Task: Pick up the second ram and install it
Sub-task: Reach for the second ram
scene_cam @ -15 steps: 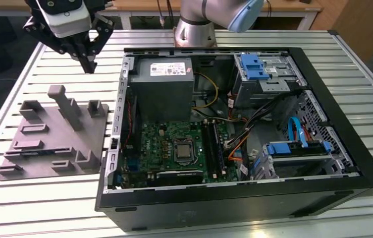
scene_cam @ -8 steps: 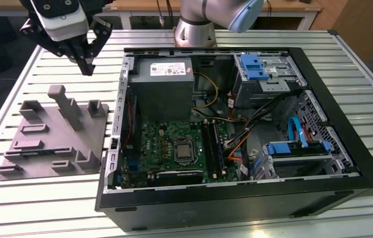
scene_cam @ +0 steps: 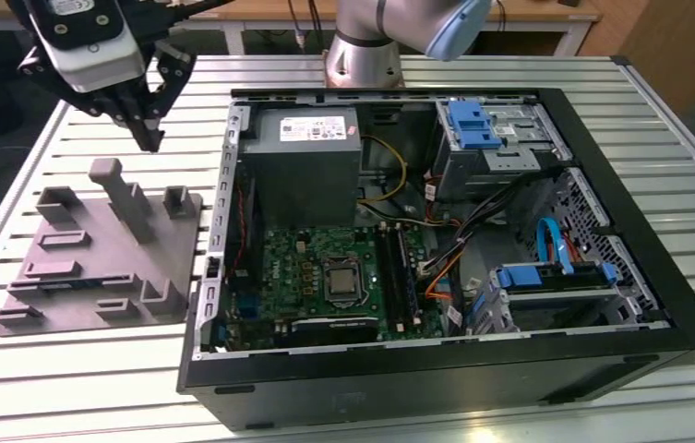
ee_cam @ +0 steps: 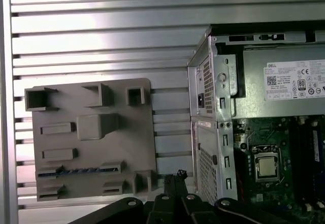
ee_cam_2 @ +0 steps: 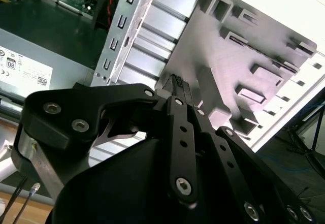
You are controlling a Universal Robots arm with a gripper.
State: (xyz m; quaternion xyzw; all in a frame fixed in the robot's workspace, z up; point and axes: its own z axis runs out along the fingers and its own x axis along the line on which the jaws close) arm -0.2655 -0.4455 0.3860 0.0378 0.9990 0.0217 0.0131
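Gripper (scene_cam: 150,140) hovers over grey fixture (scene_cam: 82,247), fingers pinched together, holding nothing. Ram (ee_cam: 78,170) lies in a fixture slot, apart from gripper. Open PC case (scene_cam: 446,374) just beside fixture.

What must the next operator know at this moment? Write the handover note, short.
Gripper: jaws shut, holding nothing, hanging in the air near the grey fixture, beside the open computer case.
Second ram: lying in a slot of the fixture, untouched.
Done: nothing of this job that shows.
Left: the pickup, and the install on the motherboard.
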